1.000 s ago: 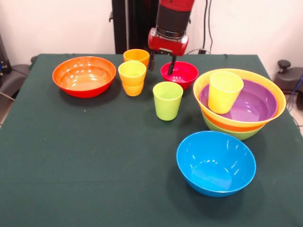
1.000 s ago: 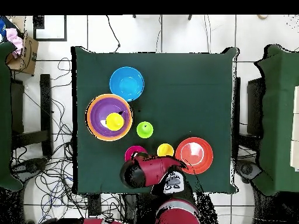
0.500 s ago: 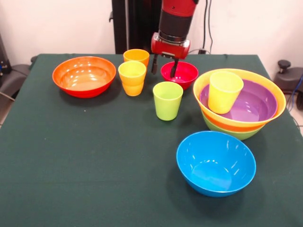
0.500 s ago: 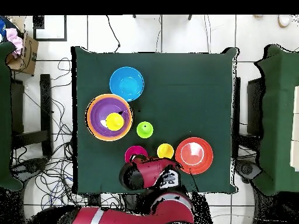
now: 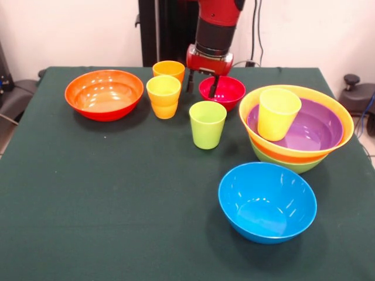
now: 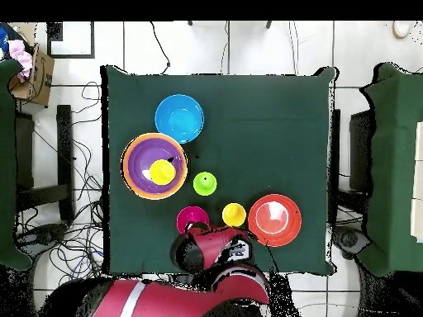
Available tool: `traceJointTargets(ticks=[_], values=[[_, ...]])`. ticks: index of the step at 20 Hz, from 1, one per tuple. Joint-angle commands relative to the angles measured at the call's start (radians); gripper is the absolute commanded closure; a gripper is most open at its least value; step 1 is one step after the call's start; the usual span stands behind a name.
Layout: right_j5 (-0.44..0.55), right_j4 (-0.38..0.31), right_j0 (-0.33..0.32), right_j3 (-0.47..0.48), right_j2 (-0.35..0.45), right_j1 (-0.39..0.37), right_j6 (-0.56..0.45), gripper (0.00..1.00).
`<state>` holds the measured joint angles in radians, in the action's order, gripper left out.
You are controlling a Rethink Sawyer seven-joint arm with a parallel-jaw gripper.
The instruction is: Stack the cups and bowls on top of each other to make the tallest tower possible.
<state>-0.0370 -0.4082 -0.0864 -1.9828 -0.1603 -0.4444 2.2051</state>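
No legible text, label, brand, number or sign in either view. Cups (image 5: 163, 96), bowls (image 5: 104, 93) and tablecloth (image 5: 117, 193) plain, unmarked. Arm (image 5: 214, 35) shows no readable marking from front; from overhead, pale patch on arm (image 6: 240, 253) too small to read.

The robot's hand (image 5: 201, 86) is easing back from a second ago, hanging with its two dark fingers (image 5: 214, 86) apart at the near-left rim of the small magenta-red bowl (image 5: 222, 92). Seen from overhead, the red arm (image 6: 157, 299) is swinging leftward along the bottom edge below the worktop (image 6: 273, 124).
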Motion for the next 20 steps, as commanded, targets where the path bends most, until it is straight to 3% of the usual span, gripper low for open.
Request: traceJointTargets(ticks=[1, 20], values=[[-0.07, 0.005, 0.025, 0.049, 0.04, 0.049, 0.097, 0.0], [-0.151, 0.039, 0.051, 0.084, 0.025, 0.131, 0.113, 0.0]])
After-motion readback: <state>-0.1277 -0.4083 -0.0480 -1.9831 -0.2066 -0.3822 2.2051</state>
